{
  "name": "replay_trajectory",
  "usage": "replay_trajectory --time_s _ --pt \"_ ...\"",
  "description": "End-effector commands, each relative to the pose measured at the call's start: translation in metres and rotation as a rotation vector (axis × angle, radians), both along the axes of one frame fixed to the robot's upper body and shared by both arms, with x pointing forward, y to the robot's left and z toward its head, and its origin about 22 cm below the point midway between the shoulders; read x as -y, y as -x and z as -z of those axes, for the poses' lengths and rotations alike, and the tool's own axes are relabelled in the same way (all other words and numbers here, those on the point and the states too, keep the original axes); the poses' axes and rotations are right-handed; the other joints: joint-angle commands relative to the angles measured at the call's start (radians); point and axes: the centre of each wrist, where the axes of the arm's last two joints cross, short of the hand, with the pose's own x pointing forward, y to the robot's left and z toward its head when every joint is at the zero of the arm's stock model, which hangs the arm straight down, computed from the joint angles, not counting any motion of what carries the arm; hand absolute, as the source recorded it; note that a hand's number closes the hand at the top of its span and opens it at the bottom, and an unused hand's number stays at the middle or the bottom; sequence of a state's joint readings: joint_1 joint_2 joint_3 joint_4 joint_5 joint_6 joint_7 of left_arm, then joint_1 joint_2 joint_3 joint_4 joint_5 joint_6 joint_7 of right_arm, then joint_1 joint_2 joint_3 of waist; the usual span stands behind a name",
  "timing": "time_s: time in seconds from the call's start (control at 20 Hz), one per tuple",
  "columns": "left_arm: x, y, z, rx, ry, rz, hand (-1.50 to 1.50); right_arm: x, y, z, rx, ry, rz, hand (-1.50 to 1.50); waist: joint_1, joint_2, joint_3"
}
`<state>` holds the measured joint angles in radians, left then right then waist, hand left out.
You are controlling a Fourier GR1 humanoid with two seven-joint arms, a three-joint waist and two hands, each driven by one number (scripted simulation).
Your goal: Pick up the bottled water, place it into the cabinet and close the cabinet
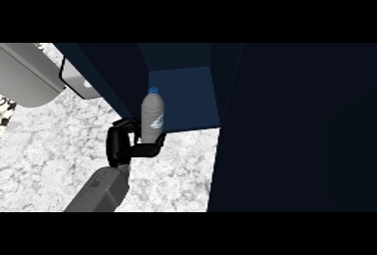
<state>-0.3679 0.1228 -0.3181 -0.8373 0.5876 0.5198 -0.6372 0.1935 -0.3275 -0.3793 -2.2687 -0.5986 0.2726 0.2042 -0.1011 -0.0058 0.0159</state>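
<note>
The bottled water (pixel 152 113) is clear with a blue cap and a pale label, and it stands upright at the front left corner of the open cabinet. My left hand (pixel 121 142) is shut on its lower part, fingers on the left side and thumb round the front. The bottle's upper half shows against the cabinet's blue floor (pixel 188 99). Whether its base rests on that floor is hidden by the hand. The cabinet's dark door (pixel 294 129) hangs open and fills the right side. My right hand does not show.
Speckled white counter (pixel 52 149) spreads under and left of my forearm. A grey appliance (pixel 26 74) sits at the top left with a pale rounded object (pixel 77 79) beside it. The cabinet's dark left wall (pixel 110 69) stands just left of the bottle.
</note>
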Motion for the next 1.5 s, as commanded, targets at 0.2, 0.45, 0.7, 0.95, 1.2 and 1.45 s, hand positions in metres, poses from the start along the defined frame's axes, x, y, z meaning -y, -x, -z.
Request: replay_trajectory --time_s 0.2,0.45,0.7,0.95,1.2,1.45 --pt "0.065 -0.056 -0.056 0.033 -0.045 0.103 1.5 0.01 -0.004 0.0 0.009 -0.009 -0.02 -1.5 -0.065 0.033 -0.015" --pt "0.064 -0.055 -0.058 0.053 -0.022 0.057 1.5 0.018 -0.007 -0.002 0.02 -0.01 -0.031 -1.5 -0.081 0.036 -0.016" --pt "0.06 -0.053 -0.06 0.053 0.101 0.039 1.5 0.013 -0.01 -0.002 0.014 -0.033 -0.054 -1.5 -0.076 0.042 -0.021" --pt "0.047 -0.055 -0.06 0.054 0.087 0.011 1.5 0.02 -0.012 -0.004 0.029 -0.018 -0.038 -1.5 -0.08 0.044 -0.02" --pt "0.038 -0.058 -0.065 0.061 0.039 -0.03 1.5 0.017 -0.014 -0.003 0.031 -0.021 -0.065 -1.5 -0.109 0.048 -0.018" --pt "0.045 -0.051 -0.061 0.081 0.041 -0.039 -1.5 0.02 -0.016 -0.001 0.003 -0.012 -0.085 -1.5 -0.116 0.049 -0.018"
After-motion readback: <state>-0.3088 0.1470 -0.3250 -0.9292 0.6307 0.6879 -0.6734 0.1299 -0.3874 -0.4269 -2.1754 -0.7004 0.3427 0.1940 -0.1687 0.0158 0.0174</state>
